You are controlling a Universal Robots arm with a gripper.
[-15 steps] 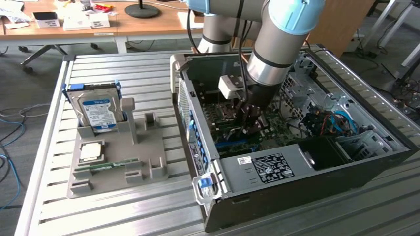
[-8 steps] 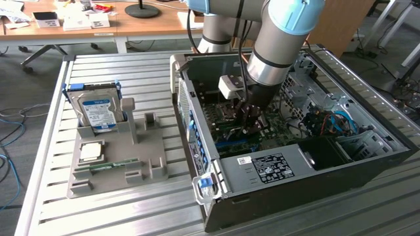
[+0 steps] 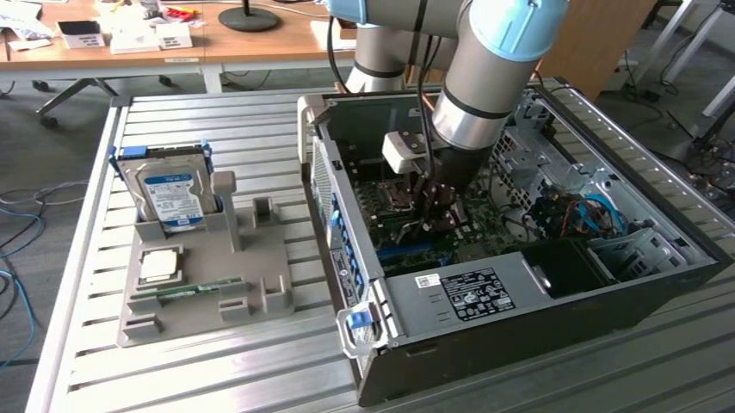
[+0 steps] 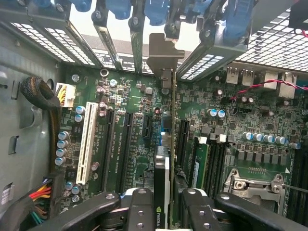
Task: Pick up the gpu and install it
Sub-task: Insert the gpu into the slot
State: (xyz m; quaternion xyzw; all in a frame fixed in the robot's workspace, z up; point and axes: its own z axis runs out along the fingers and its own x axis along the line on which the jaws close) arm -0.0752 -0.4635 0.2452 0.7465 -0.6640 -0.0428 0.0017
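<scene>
Wrist view: the gripper (image 4: pixel 162 211) sits at the lower middle of the frame, its black jaws clenched on the gpu (image 4: pixel 166 159) from both sides. The card is seen edge-on as a thin dark strip running up the middle of the frame, with its metal bracket (image 4: pixel 161 53) at the upper middle, level with the blue slot latches (image 4: pixel 159 9) along the top. Whether the card's lower edge is already seated in a slot cannot be told. Under it lies the green motherboard (image 4: pixel 134 96). A white expansion slot (image 4: pixel 85 142) stands at left of centre, dark slots lie beside it, and a green memory stick (image 4: pixel 201 166) stands just right of the card. The metal processor socket frame (image 4: pixel 255 185) is at lower right, and a braided black cable (image 4: pixel 41 96) curls at the left.

In the exterior view the gripper (image 3: pixel 442 202) reaches down into the open computer case (image 3: pixel 540 327) in the middle of the frame, carried by the grey arm (image 3: pixel 488 86) that comes from the top. At left of the frame a grey holder tray (image 3: pixel 206 292) lies on the slatted metal bench (image 3: pixel 172 387). It holds an upright hard drive with a blue label (image 3: pixel 172 194), a square processor chip (image 3: pixel 161 265) and a narrow green memory module (image 3: pixel 189 292).
</scene>
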